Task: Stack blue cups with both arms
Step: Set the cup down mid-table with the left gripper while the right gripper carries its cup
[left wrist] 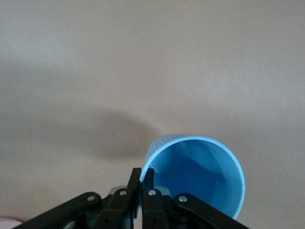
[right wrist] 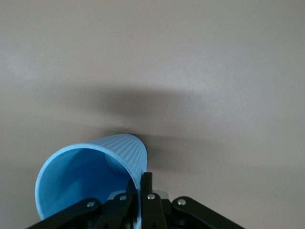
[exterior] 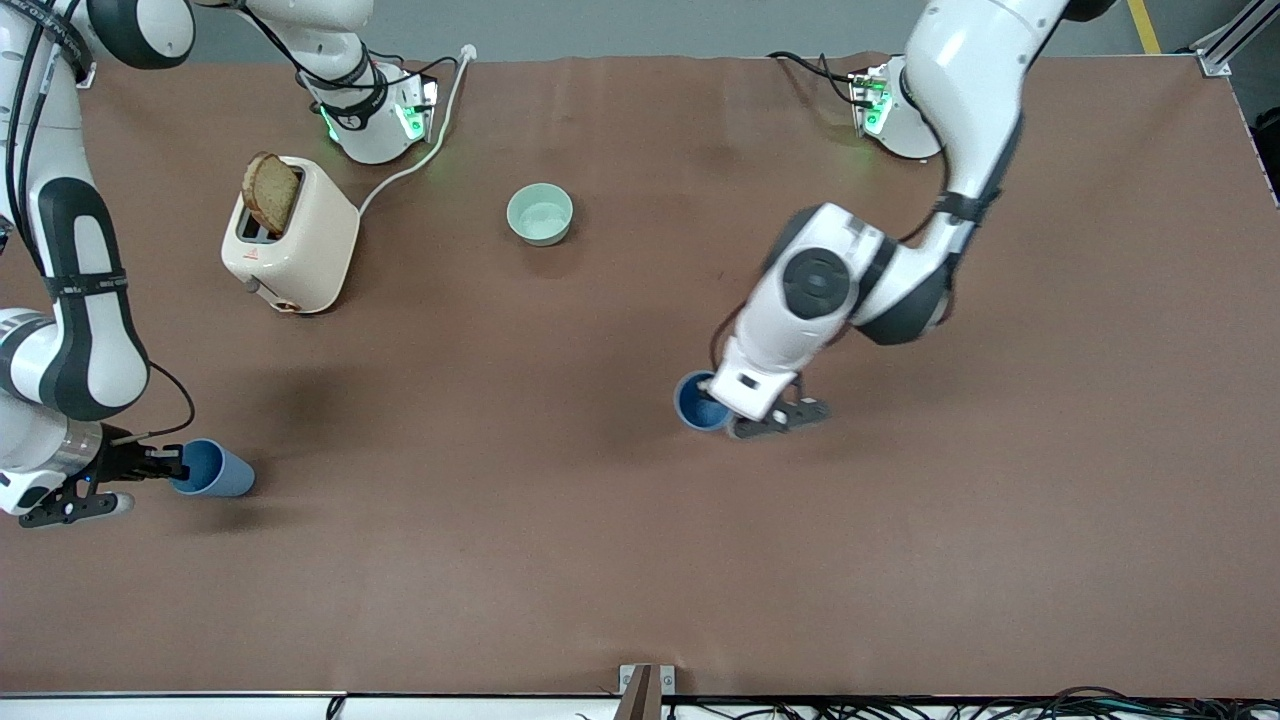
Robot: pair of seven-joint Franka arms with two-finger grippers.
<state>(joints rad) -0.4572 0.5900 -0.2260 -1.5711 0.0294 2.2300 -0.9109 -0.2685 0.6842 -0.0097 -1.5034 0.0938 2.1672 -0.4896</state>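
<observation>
I have both blue cups pinched at the rim: left gripper [left wrist: 142, 191] holding its cup [left wrist: 200, 176] mid-table, right gripper [right wrist: 145, 193] holding its cup [right wrist: 90, 176] at the right arm's end. Light, thin-walled, ribbed; I judge a gentle rim grip suffices.

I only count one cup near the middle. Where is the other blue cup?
In the front view the second blue cup is at the right arm's end of the table, pinched at its rim by the right gripper, nearer the camera than the toaster.

Even overhead light, soft shadows under both arms, wrist views slightly soft.
</observation>
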